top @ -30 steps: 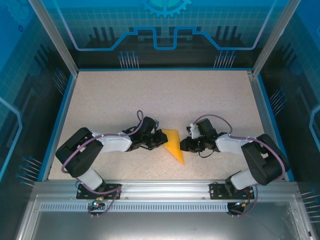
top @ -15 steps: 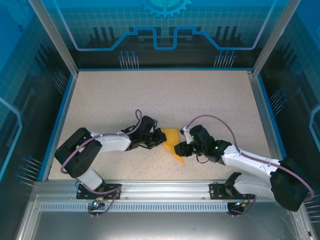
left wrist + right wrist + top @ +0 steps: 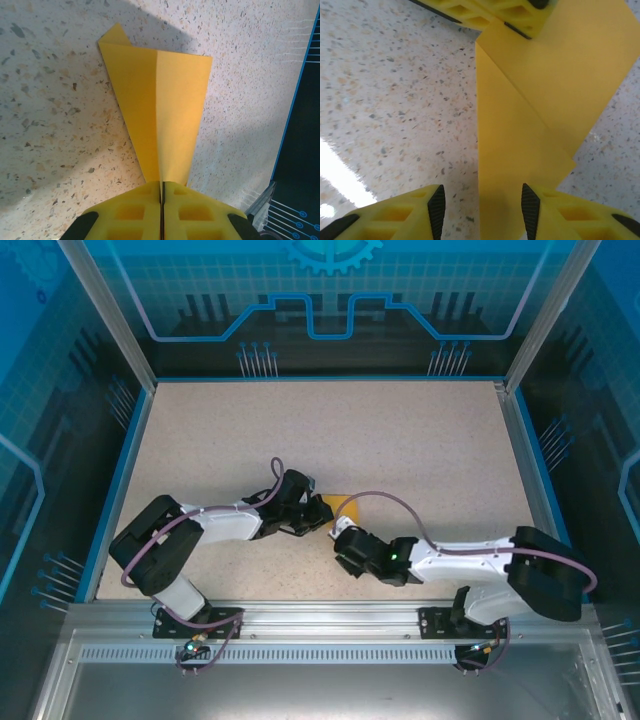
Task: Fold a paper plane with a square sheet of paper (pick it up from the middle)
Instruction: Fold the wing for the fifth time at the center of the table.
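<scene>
Our right pincer (image 3: 483,207) has swung in, half open over the paper (image 3: 165,110); the left pincer (image 3: 161,210) stays clamped on it, so another fold looks imminent.

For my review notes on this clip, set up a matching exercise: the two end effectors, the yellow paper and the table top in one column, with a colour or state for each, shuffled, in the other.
Column one
1. left end effector
2. right end effector
3. folded paper
4. table top

Column two
A. speckled beige
B. open, fingers apart over the paper
C. yellow, with a crease down its middle
D. shut on the paper's side

Pairs: 1-D, 2-B, 3-C, 4-A
</scene>
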### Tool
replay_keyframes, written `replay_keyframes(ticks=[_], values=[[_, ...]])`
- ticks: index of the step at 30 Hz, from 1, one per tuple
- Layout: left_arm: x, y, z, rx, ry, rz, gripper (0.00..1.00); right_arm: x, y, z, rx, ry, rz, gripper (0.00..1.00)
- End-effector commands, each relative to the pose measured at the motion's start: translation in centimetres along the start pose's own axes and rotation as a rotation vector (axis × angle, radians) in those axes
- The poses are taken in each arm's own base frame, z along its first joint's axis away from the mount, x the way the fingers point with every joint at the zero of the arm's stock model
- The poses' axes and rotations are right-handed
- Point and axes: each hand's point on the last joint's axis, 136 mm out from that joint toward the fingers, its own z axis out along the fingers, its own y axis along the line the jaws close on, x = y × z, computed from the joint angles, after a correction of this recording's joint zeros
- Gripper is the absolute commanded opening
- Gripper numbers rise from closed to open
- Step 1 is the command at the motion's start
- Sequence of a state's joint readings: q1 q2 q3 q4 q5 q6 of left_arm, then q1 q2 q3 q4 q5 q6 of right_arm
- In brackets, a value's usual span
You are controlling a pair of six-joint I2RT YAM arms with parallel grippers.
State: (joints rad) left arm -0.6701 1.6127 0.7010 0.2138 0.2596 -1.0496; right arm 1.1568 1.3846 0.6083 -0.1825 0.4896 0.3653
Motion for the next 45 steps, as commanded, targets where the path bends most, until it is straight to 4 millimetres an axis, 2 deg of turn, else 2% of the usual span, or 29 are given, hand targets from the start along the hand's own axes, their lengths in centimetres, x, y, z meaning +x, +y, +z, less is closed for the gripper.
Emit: replay_keyframes(ticks=[1,7,16,29,35,45], values=[[-0.4,-1.5,-0.6,0.03,0.0,-0.006,0.09,-0.4,-0.9,0.2,0.12,0.008,-0.055,0.46],[-0.3,-1.5,-0.7,0.029,0.003,-0.007,0.09,0.3,-0.5,1.3,0.18,0.051,-0.091,0.41],[-0.4,-1.5,-0.7,0.025,0.001,-0.006,0.09,0.6,-0.3,1.4,0.193,0.055,-0.09,0.31],[-0.3,-1.4,-0.8,0.019,0.002,-0.007,0.09,-0.6,0.0,0.3,0.182,0.006,-0.077,0.36],[-0.3,-1.3,-0.8,0.02,0.001,-0.008,0.09,-0.5,0.1,0.4,0.167,0.002,-0.068,0.37],[-0.3,-1.0,-0.9,0.015,-0.002,-0.01,0.09,0.2,0.1,1.0,0.184,0.037,-0.079,0.28]])
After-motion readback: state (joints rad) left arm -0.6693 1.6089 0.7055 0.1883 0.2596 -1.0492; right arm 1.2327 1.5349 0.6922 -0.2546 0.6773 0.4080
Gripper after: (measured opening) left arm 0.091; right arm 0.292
